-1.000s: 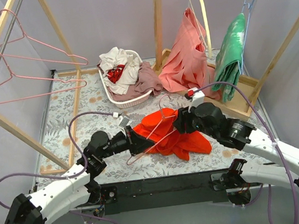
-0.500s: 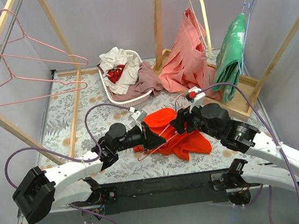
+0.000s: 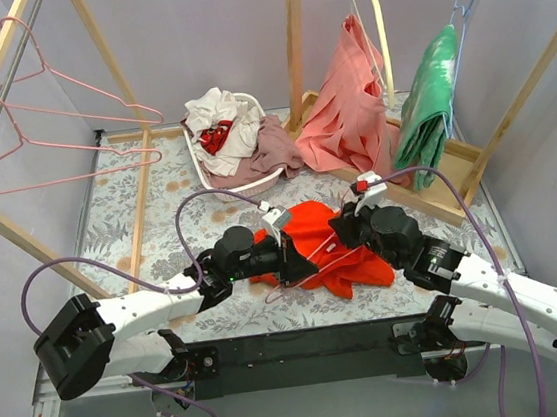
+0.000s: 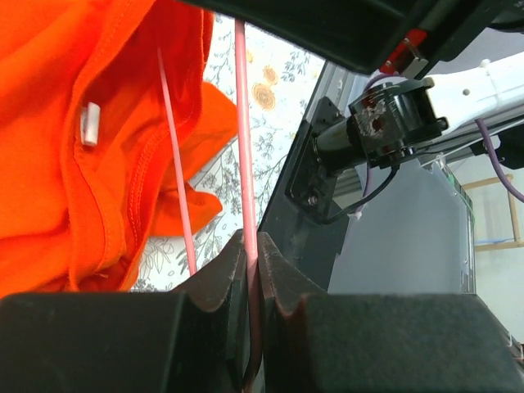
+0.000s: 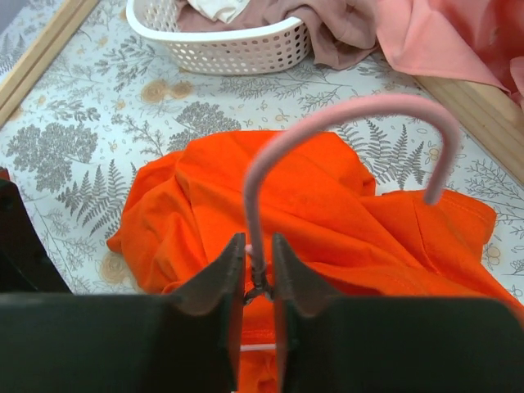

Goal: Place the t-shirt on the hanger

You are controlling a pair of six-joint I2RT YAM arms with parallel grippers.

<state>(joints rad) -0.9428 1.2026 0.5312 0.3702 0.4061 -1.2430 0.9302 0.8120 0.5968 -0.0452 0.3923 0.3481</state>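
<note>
The orange-red t-shirt (image 3: 364,271) lies crumpled on the patterned table between my two arms. The pink wire hanger (image 3: 317,267) lies across and over it. My left gripper (image 3: 302,258) is over the shirt's lower middle, shut on a straight run of the hanger wire (image 4: 242,147); the shirt (image 4: 74,164) hangs to its left with a second wire (image 4: 176,172) against it. My right gripper (image 3: 344,229) is above the shirt's top edge, shut on the hanger's twisted neck (image 5: 258,278). The hook (image 5: 360,110) curves up over the shirt (image 5: 344,205).
A white basket (image 3: 246,184) of clothes stands behind the shirt. A salmon garment (image 3: 343,111) and a green garment (image 3: 429,101) hang at the back right. Two more pink hangers (image 3: 70,142) hang on the left rail. A wooden post (image 3: 295,46) stands at the back.
My left arm has reached right, bringing its gripper and the hanger wire onto the shirt's lower middle. My right gripper has shifted slightly right and nearer with the hook.
</note>
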